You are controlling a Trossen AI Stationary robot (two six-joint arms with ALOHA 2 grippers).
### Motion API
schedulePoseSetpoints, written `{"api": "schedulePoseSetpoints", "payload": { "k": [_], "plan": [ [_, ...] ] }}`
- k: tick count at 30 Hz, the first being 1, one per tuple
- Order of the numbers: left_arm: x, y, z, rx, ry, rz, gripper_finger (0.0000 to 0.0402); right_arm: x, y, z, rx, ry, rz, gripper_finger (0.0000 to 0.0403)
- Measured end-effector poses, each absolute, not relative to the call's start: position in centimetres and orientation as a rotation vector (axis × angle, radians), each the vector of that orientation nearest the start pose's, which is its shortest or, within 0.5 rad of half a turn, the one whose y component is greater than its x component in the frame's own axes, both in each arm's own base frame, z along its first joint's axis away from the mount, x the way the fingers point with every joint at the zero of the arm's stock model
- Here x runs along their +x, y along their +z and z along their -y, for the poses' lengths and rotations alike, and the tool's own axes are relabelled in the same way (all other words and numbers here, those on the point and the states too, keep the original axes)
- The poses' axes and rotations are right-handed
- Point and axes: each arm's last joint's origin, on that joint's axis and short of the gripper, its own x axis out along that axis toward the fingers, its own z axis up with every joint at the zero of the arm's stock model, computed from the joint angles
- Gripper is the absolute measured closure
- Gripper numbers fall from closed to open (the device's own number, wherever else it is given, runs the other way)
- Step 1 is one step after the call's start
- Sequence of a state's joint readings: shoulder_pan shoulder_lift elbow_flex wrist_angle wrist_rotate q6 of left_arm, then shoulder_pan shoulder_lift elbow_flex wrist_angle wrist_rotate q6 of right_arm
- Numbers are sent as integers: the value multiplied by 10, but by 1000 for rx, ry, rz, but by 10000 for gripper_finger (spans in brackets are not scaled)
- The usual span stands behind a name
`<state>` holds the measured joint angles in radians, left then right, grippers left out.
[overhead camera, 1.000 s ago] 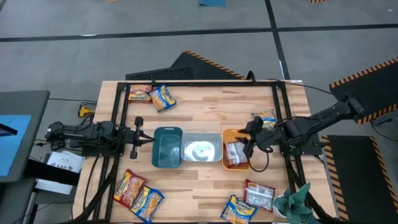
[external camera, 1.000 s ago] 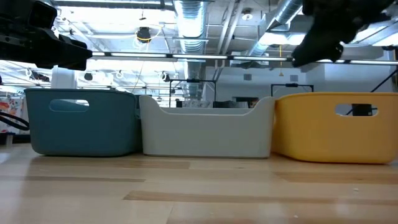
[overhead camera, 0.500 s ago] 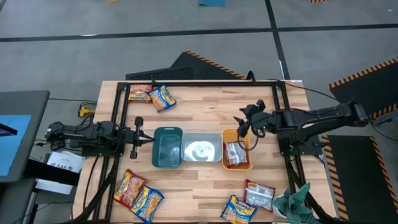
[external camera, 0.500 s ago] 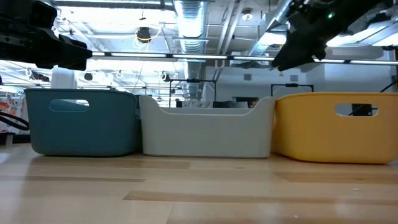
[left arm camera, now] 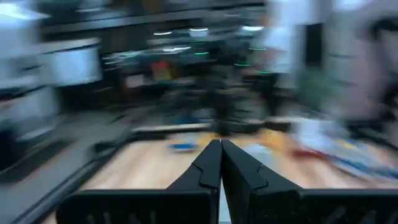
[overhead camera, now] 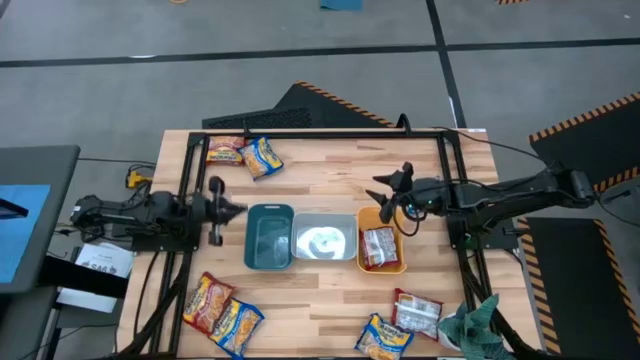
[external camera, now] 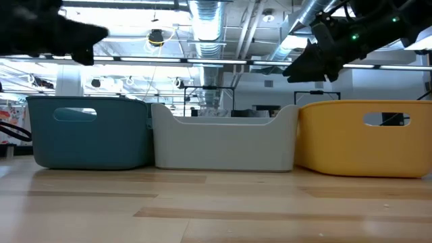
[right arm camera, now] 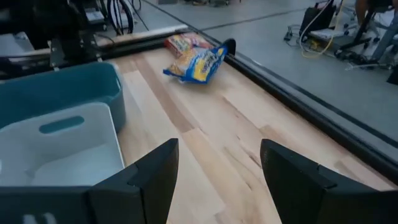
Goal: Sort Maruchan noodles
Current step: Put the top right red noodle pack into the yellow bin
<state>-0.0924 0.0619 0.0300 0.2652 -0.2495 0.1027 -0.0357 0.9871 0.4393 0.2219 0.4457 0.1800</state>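
Several Maruchan packets lie flat on the table: a red one [overhead camera: 225, 150] and a yellow one [overhead camera: 262, 157] at the far left, a red [overhead camera: 205, 302] and a yellow [overhead camera: 238, 325] at the near left, a yellow [overhead camera: 383, 337] and a red [overhead camera: 417, 313] at the near right. One more red packet [overhead camera: 378, 245] lies in the orange bin [overhead camera: 396, 266]. My right gripper [overhead camera: 382, 197] hangs open and empty just beyond the orange bin's far rim, above the table [right arm camera: 217, 168]. My left gripper [overhead camera: 238, 208] is shut and empty [left arm camera: 219, 149], left of the teal bin [overhead camera: 268, 237].
Teal, white [overhead camera: 323, 238] and orange bins stand side by side mid-table. A dark frame rail [overhead camera: 320, 133] runs along the far edge and rails flank both sides. A green cloth [overhead camera: 470, 322] lies at the near right corner. Bare wood stretches between the bins and the far rail.
My right gripper has drawn back from over the orange bin toward the far edge and swung toward the table's left, staying open. The red packet stays in the orange bin. My left gripper has shifted a little toward the far edge; its wrist view is blurred.
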Motion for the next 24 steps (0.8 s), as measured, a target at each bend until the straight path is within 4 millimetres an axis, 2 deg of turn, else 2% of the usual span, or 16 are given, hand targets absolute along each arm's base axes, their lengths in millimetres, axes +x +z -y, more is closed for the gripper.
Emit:
{"api": "schedulePoseSetpoints", "payload": {
  "k": [4,8,14,17,24],
  "plan": [
    [102,207,-8,45,409,87,379,204,221,20,107,-501,-244,154],
    [118,223,-22,29,638,-113,331,205,223,20,112,-500,-223,154],
    [146,240,-64,-10,992,-436,265,205,222,21,108,-506,-225,154],
    [152,236,-91,-104,1134,-594,244,205,222,21,107,-506,-230,154],
    [149,195,-140,-272,1267,-903,232,204,221,21,112,-507,-240,154]
  ]
}}
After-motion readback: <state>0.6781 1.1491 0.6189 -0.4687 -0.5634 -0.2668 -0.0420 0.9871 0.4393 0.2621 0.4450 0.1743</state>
